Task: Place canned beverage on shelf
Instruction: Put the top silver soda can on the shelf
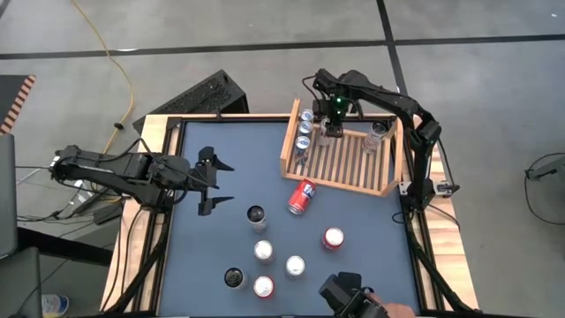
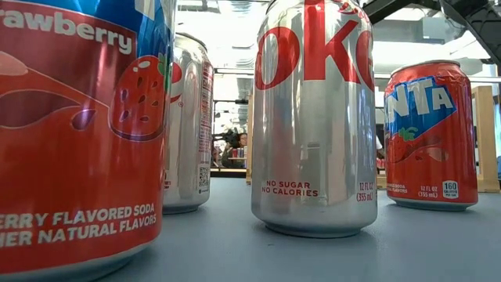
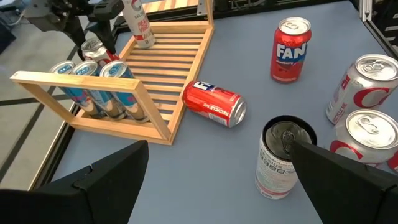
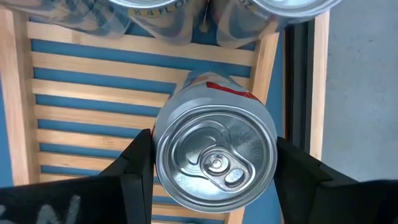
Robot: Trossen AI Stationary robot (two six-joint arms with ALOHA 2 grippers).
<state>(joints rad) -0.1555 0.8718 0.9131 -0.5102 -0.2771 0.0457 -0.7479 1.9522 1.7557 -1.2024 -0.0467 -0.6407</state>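
Note:
The light wooden shelf [image 1: 353, 168] stands at the table's far right. Three cans [image 1: 305, 130] stand in a row along its left board, and one can [image 1: 375, 137] stands near its right board. My right gripper [image 1: 332, 126] is over the shelf's far part, next to the row, shut on a silver canned beverage [image 4: 214, 155] with a red-and-white label. Whether the can's base touches the slats [image 4: 81, 81] is hidden. My left gripper [image 1: 214, 181] stands open above the table's left half, with nothing between its fingers [image 3: 112, 180]. My right gripper pinches the can's upper wall, just under the top rim [image 4: 159, 144], between its two fingers [image 4: 138, 168], one on each side. The fingers come from above, pointing down. The can stands nearly upright, top up, over the shelf's slats.
A red can [image 1: 302, 196] lies on its side just in front of the shelf. Several upright cans [image 1: 264, 251] stand on the blue table's near middle, and some fill the low view [image 2: 313, 117]. A person's hand [image 1: 388, 311] shows at the near edge.

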